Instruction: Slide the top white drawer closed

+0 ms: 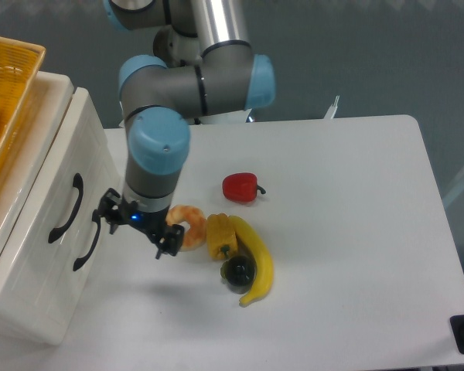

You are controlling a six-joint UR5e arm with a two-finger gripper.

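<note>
Top white drawer point(42, 197) looks rigid, glossy, probably slippery; best pushed flat beside its black handle point(68, 207). Gripper point(136, 228) is spread open, nothing held.

One fixed camera looks steeply down from the front onto the white rectangular table point(356, 232), at middling range; the glossy cream-white cabinet point(31, 255) is cropped at left

silver-grey arm point(187, 85) — light-blue joint caps — black end effector point(135, 228), blue light.
</note>
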